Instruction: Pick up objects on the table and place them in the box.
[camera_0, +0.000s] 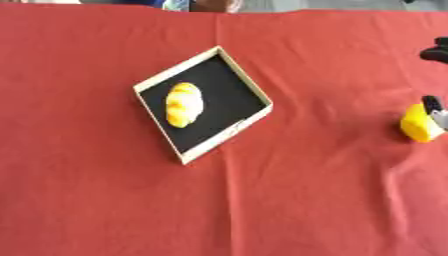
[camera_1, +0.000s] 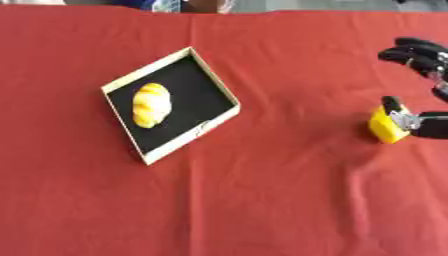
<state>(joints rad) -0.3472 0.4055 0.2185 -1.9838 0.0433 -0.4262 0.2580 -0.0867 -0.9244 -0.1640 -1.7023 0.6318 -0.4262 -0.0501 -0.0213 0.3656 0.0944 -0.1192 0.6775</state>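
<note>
A shallow box (camera_1: 219, 82) with pale walls and a black floor sits askew on the red-covered worktop (camera_1: 262, 200), left of centre. Inside it, toward the left, lies a yellow, orange-streaked, bread-shaped item (camera_1: 150, 105).

At the right edge stands a small yellow block (camera_1: 383, 127), well apart from the box. The right hand (camera_1: 420, 60) comes in from the right: its thumb hovers above the block, not touching it, while the fingers (camera_1: 411, 54) are spread above and beyond it, not closed on it. The left hand shows in neither view.

The block looks small, light and rigid, probably plastic or foam, with smooth flat faces that could slip. The best hold is likely a pinch across two opposite faces, thumb on one and fingers on the other, around mid-height, so it does not tip or twist when carried left to the box.
</note>
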